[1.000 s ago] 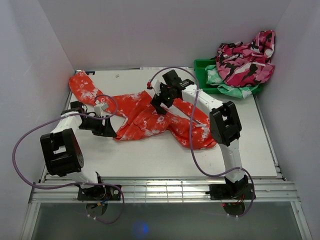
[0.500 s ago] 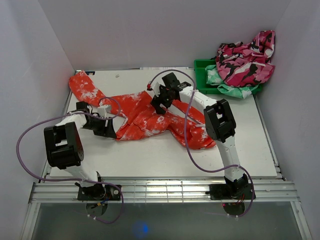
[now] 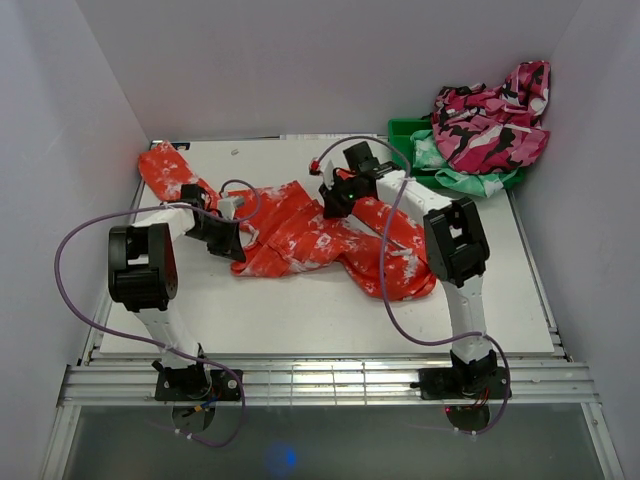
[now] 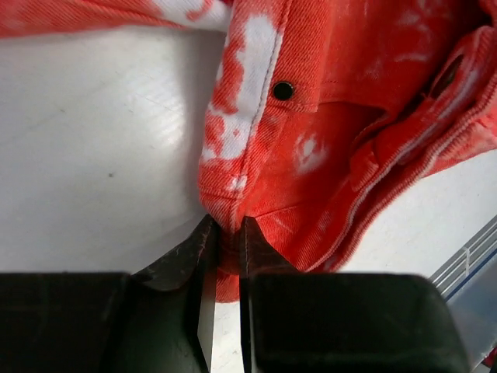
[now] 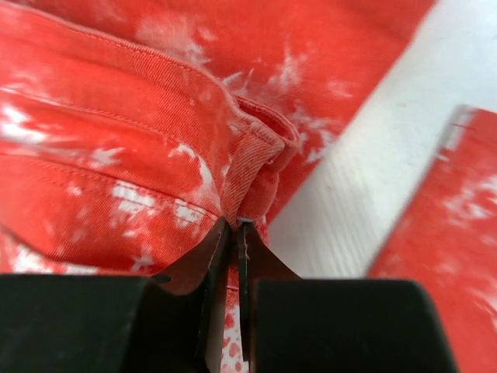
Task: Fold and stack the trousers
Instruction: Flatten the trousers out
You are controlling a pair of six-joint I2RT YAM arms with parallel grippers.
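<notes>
Trousers (image 3: 300, 235) — rumpled red-orange twill, white-speckled, left jaws pinching its stitched edge, right jaws likewise.

A pink, black and white camouflage garment (image 3: 492, 118) is heaped over a mint-green and white garment (image 3: 478, 182) in a green bin (image 3: 403, 131) at the counter's (image 3: 300, 312) far right corner.

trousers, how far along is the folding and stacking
Nothing folded yet: the trousers lie spread and rumpled on the table. In hand: the left gripper and right gripper each pinch a fabric edge. Left: every fold, then stacking.
</notes>
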